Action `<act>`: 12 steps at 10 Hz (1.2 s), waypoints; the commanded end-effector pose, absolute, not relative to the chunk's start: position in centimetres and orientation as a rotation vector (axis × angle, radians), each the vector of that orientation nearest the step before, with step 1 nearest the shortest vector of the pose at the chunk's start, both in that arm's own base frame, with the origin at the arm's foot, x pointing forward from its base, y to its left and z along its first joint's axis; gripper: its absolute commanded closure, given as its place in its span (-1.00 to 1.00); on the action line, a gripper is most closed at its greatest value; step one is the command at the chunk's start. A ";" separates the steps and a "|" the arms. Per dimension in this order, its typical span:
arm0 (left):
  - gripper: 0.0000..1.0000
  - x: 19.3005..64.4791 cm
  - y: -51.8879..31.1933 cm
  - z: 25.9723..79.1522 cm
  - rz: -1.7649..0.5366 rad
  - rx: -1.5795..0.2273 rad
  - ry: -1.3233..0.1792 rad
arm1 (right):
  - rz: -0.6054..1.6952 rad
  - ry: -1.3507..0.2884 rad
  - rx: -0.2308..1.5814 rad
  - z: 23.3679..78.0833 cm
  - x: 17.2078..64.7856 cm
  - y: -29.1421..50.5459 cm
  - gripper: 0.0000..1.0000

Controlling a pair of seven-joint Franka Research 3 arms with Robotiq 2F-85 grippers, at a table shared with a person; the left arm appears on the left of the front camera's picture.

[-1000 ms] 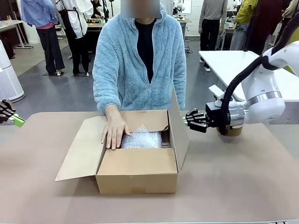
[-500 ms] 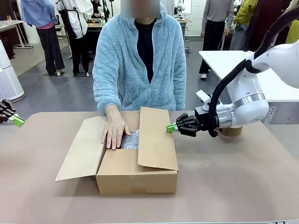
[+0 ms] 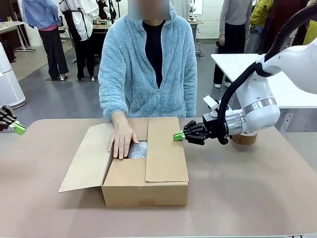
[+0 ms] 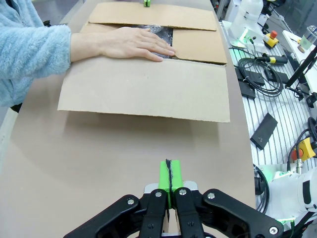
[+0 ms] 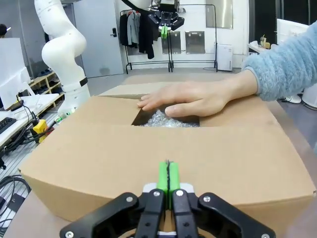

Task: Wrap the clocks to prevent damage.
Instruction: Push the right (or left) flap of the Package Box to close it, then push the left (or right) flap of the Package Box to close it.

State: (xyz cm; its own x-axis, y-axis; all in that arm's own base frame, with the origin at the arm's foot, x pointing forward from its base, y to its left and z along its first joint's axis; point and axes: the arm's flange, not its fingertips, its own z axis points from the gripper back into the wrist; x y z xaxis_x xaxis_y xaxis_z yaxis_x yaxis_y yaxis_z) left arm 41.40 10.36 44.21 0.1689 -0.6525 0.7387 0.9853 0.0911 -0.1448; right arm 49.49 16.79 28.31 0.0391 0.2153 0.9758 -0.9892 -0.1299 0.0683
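The clocks, a bundle of whitish bubble wrap (image 3: 139,148), lie inside the brown cardboard box (image 3: 143,187); a strip of the bundle shows between the flaps (image 5: 168,119). A person's hand (image 3: 121,141) rests flat on it. The box's right flap (image 3: 167,148) lies folded down over the opening, and the left flap (image 3: 86,158) hangs outward. My right gripper (image 3: 177,136) is shut, empty, with its green tips at the folded flap's outer edge (image 5: 167,174). My left gripper (image 3: 18,129) is shut and empty at the table's far left edge (image 4: 169,173), well away from the box.
A brown tape roll (image 3: 244,139) stands on the table behind my right wrist. The person in a blue fleece stands at the far side. A white table (image 3: 297,87) stands at back right. Cables and devices (image 4: 262,74) lie off the table's near edge.
My right gripper has moved left, pushing the right flap from upright down flat over the box. The person's hand and my left gripper have stayed in place.
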 end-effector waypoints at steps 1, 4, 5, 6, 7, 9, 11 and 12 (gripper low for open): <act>0.99 41.4 10.3 44.3 -1.323 -0.730 -0.584 | 1.356 -0.885 1.126 27.1 50.1 18.6 0.98; 0.99 41.4 10.3 44.3 -1.323 -0.730 -0.584 | 1.417 -0.830 1.096 26.3 50.3 17.8 0.98; 0.99 41.4 10.3 44.3 -1.323 -0.730 -0.584 | 1.356 -0.914 1.164 28.3 49.8 17.7 0.98; 0.99 41.4 10.3 44.3 -1.323 -0.730 -0.584 | 1.356 -0.914 1.164 28.3 49.8 17.7 0.98; 0.99 41.4 10.3 44.3 -1.323 -0.730 -0.584 | 1.356 -0.914 1.164 28.3 49.8 17.7 0.98; 0.99 41.4 10.3 44.3 -1.323 -0.730 -0.584 | 1.356 -0.914 1.164 28.3 49.8 17.7 0.98; 0.99 41.4 10.3 44.3 -1.323 -0.730 -0.584 | 1.356 -0.914 1.164 28.3 49.8 17.7 0.98; 0.99 41.4 10.3 44.3 -1.323 -0.730 -0.584 | 1.356 -0.914 1.164 28.3 49.8 17.7 0.98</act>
